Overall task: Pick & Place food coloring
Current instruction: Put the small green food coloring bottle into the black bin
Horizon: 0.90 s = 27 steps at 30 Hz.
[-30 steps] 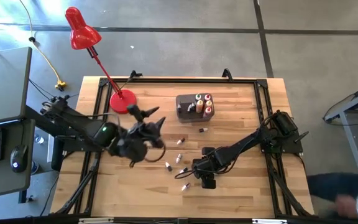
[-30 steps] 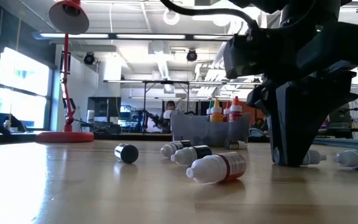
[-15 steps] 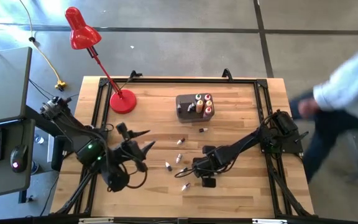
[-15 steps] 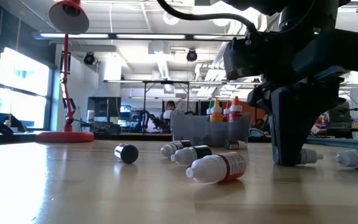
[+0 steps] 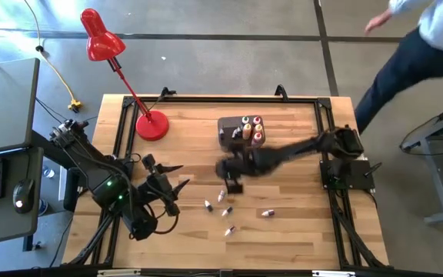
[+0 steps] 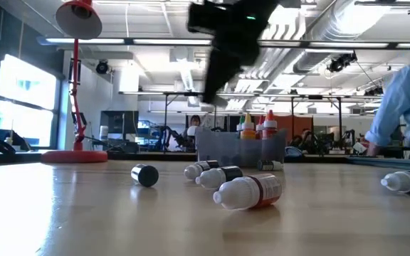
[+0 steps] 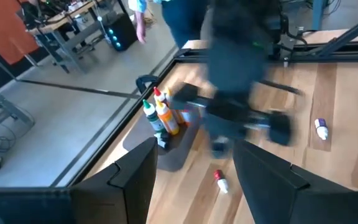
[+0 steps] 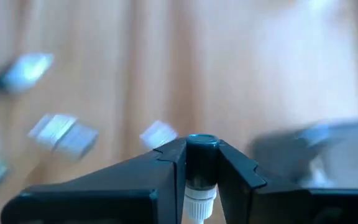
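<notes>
High view, left to right: a red desk lamp point(image 5: 102, 42) stands at the table's point(image 5: 298, 231) far left corner. Below it the left gripper point(image 5: 177, 178) waits over the table's left half, its two fingers spread and empty. Several food coloring bottles point(image 5: 223, 197) lie loose on the wood near the middle. The right gripper point(image 5: 231, 178) hangs above them, just in front of the dark grey tub point(image 5: 228, 132), where more bottles stand upright. A person point(image 5: 406, 54) passes beyond the table's far right corner.

The right wrist view shows that gripper's fingers point(image 8: 160, 168) pressed onto one small dark-bodied bottle point(image 8: 200, 163), white cap away from the camera. In the low view the arm sits high, clear of the lying bottles.

The grip looks narrow, taken on a round body near one end. A quick swing towards the tub could let the bottle twist or slip out. Coming in low, it could also knock over bottles already standing there. One bottle point(image 5: 267, 213) lies apart to the right.
</notes>
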Tool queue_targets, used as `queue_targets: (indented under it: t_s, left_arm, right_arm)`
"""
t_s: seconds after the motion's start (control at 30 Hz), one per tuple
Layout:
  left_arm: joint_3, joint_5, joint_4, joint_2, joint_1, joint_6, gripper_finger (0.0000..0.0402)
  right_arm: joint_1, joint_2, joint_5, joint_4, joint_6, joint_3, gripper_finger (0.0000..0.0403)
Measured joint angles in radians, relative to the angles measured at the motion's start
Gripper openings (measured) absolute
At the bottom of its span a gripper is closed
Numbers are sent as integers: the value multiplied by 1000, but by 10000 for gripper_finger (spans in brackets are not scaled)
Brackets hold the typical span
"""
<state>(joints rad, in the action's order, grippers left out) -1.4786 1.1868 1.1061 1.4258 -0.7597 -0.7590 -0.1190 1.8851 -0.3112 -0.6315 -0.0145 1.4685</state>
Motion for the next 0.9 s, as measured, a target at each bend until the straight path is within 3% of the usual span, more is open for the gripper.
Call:
queue_targets:
  t_s: [0.3, 0.47, 0.57, 0.73, 0.9]
  left_arm:
    - [1, -66, 1, 1, 0, -6, 204]
    - [1, -73, 4, 1, 0, -6, 204]
    - [1, -72, 3, 1, 0, -6, 204]
    - [1, -70, -7, 1, 0, -7, 204]
    - [1, -70, -7, 1, 0, -10, 204]
  right_arm:
    - [295, -2, 24, -50, -52, 71, 63]
    - [404, -1, 141, -17, -44, 2, 68]
    - [441, -2, 216, 102, -74, -50, 86]
    - [467, -1, 240, 219, -171, -112, 140]
    - [446, -2, 239, 205, -200, -85, 176]
